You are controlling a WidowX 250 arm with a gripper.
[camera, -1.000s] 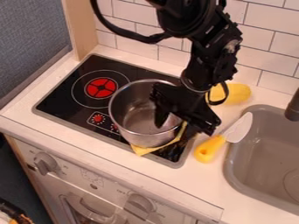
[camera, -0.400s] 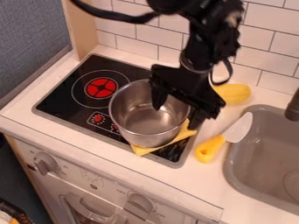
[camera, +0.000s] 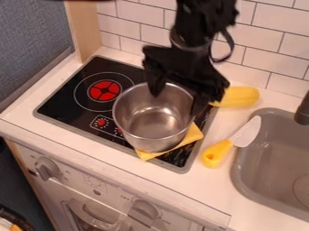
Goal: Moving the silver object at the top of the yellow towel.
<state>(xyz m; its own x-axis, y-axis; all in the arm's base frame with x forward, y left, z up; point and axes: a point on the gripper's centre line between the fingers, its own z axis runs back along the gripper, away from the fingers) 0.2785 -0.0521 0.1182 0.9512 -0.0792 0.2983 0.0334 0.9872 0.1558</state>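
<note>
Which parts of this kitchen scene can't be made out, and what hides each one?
All in the camera view:
Middle of the yellow cloth: under the pot.
Left end of the long yellow thing: behind the gripper.
Right side of the sink: cut off by the picture's edge.

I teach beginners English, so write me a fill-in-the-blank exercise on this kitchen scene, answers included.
The towel under the silver pot is colored ____.
The gripper hangs above the pot, its fingers not closed but ____.
The center of the visible burner is colored ____.
The knife lies on the counter beside the gray ____.

Missing words: yellow; open; red; sink
</note>
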